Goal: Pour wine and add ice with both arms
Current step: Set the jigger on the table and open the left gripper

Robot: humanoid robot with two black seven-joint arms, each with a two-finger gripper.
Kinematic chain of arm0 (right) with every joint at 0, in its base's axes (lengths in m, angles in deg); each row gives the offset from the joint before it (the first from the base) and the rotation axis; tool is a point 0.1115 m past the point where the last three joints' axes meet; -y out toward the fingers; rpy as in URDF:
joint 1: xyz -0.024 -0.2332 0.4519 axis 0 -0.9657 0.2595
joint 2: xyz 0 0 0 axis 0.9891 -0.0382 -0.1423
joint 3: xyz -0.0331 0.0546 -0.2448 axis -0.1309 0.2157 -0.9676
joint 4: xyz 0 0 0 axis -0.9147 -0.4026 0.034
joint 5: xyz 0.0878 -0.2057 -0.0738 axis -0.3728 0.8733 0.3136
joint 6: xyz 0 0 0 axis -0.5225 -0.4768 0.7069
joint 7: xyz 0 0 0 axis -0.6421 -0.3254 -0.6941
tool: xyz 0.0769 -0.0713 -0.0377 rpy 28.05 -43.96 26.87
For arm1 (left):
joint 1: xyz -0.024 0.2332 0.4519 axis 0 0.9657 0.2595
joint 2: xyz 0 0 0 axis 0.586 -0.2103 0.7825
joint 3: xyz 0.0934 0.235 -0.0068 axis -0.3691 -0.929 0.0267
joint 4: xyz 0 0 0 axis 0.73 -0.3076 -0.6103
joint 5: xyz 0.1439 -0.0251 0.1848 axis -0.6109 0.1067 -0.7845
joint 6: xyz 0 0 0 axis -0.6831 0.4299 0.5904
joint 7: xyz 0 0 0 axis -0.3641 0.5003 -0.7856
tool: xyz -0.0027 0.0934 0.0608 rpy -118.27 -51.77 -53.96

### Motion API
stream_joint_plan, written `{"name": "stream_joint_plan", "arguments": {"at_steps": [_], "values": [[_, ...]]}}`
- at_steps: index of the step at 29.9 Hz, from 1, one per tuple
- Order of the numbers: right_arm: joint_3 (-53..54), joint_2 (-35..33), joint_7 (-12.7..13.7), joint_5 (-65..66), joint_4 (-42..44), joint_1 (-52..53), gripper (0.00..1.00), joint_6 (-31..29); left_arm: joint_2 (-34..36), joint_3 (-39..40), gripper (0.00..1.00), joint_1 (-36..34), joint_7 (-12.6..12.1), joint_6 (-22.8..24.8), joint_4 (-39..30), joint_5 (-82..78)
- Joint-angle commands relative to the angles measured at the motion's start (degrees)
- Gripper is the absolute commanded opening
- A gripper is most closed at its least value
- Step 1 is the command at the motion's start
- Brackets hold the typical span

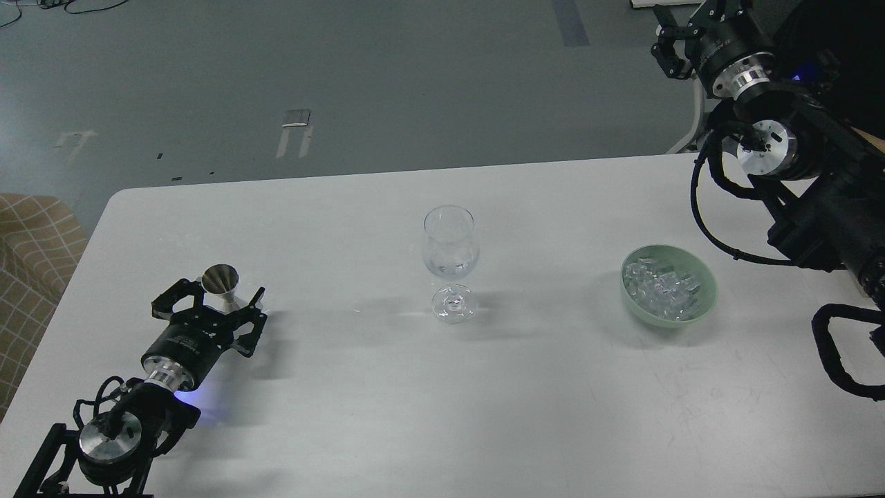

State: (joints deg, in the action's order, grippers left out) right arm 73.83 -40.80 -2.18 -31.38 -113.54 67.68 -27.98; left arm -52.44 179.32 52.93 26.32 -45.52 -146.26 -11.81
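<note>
A clear stemmed glass (450, 263) stands mid-table with a little clear wine (449, 268) in the bottom of its bowl. A heap of clear ice cubes (660, 282) fills a pale green bowl (705, 304) at the right. My left gripper (220, 296) lies low at the table's left. Its fingers are spread apart around a small metal measuring cup (221, 282), which stands upright on the table. My right gripper (669, 36) is raised beyond the table's far right corner, far from the bowl. Its fingers are dark and partly cut off.
The white table (387, 408) ends at a rounded far left corner and a far edge behind the glass. A checked cushion (34, 242) sits off the left edge. My right arm's cables (712, 221) loop above the table's right side.
</note>
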Motion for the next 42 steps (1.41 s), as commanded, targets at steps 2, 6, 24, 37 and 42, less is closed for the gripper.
{"name": "stream_joint_plan", "arguments": {"at_steps": [2, 6, 24, 37, 42], "values": [[-0.03, 0.00, 0.00, 0.00, 0.00, -0.05, 1.00, 0.02, 0.17, 0.00, 0.77, -0.04, -0.03, -0.12, 0.00, 0.00], [-0.03, 0.00, 0.00, 0.00, 0.00, -0.05, 1.00, 0.02, 0.26, -0.09, 0.79, 0.05, -0.03, -0.12, 0.00, -0.09], [0.05, 0.00, 0.00, -0.09, -0.17, -0.05, 1.00, 0.02, 1.05, 0.26, 0.96, 0.05, -0.30, -0.04, 0.09, 0.00], [0.05, -0.18, 0.00, -0.09, -0.61, -0.23, 1.00, 0.02, 3.51, 0.52, 0.98, 0.58, -0.30, 0.67, 1.67, 0.09], [0.05, -0.35, 0.00, -0.09, -0.61, -0.23, 1.00, 0.02, 4.92, 1.14, 0.98, 1.54, -0.56, 2.60, 1.67, 0.18]]}}
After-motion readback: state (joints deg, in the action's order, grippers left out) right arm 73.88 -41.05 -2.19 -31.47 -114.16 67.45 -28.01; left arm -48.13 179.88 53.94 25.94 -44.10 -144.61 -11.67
